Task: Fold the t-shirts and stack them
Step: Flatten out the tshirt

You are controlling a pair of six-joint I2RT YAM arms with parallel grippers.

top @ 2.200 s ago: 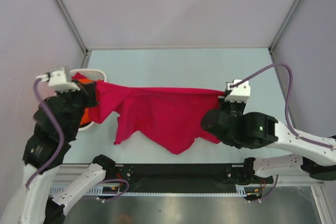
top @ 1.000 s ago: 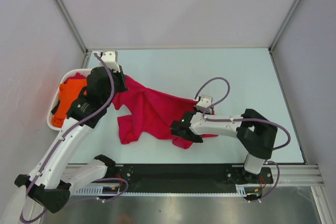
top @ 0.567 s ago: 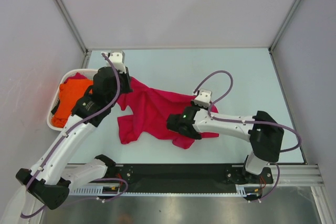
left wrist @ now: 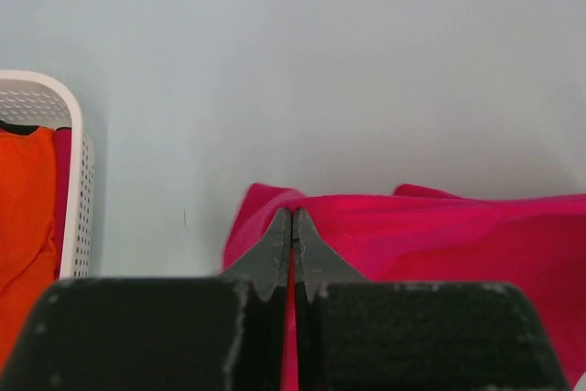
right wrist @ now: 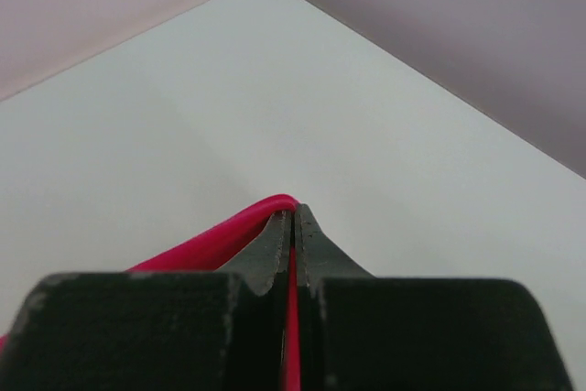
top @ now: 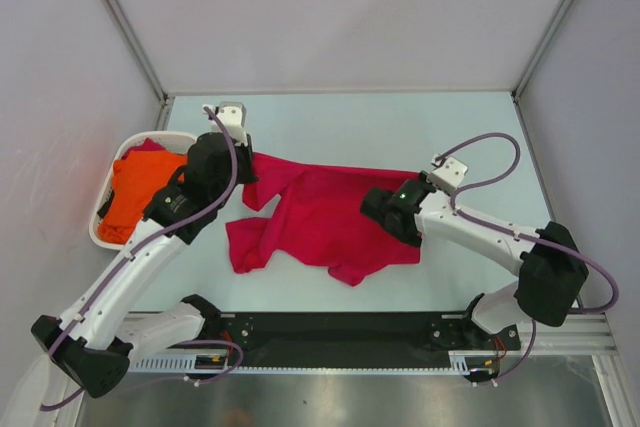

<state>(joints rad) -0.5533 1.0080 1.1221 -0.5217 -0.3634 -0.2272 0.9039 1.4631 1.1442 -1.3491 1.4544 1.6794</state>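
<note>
Top view overhead facing down on table (top: 400, 127), 2 wrist views close, forward-facing, all sharing crimson t-shirt (top: 320, 215)

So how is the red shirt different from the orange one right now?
The crimson t-shirt hangs spread and rumpled over the table, while the orange t-shirt sits bunched in the white basket. The left gripper and right gripper each pinch an edge of the crimson one; nothing touches the orange one. Both are plain cloth, neither folded.

Lower centre, the left gripper (left wrist: 292, 217) pinches the crimson soft cloth t-shirt (left wrist: 439, 235) over the pale table (left wrist: 320, 70); at left, a white perforated plastic basket (left wrist: 73, 144) holds bright orange cloth (left wrist: 23, 208).
</note>
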